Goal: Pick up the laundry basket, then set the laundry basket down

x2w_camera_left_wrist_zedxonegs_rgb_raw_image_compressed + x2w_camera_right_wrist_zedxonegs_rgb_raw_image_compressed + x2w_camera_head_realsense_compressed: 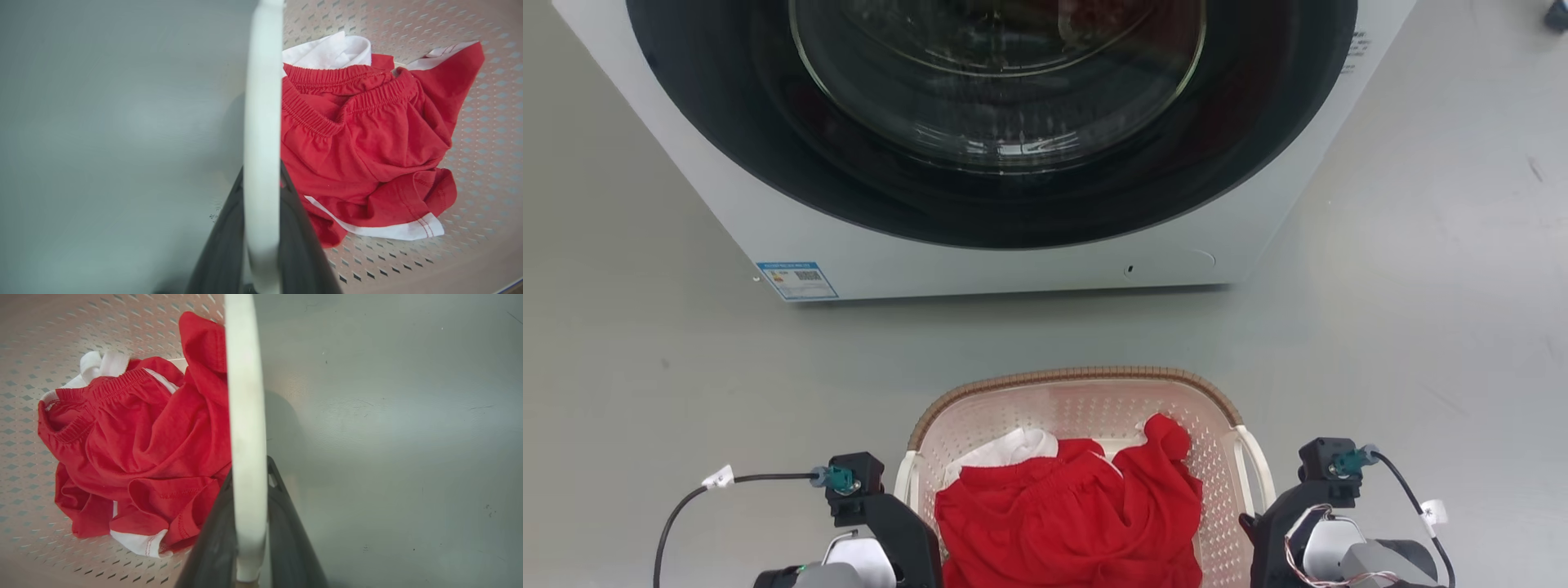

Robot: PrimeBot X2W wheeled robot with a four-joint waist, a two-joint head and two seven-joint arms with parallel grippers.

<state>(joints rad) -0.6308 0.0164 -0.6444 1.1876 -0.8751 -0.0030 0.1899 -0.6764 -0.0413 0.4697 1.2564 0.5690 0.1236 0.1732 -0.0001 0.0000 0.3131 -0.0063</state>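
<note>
I am watching the washing machine (1013, 273) looming close ahead; swinging forward is risking a bump. The laundry basket (1078, 375), perforated pink plastic with a woven-look rim, is sitting before it. Uneven lifting is risking a tilt, sliding the crumpled red shorts (1070, 514). Left gripper (261, 169) is pinching the left handle (261, 102), right gripper (249, 467) the right handle (245, 396): smooth white bars, possibly slippery.

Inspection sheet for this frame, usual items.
Surface: grey floor, faint scuffs.
Job's things: laundry basket in front of the robot, holding red clothes and a white cloth; cannot tell whether it is lifted.
Clutter: small dark thing at the far right edge, cut off.
Grippers: left gripper closed on the left handle; right gripper closed on the right handle.
Cables: left cable and right cable loop outward, away from the basket.
Surroundings: washing machine ahead.
</note>
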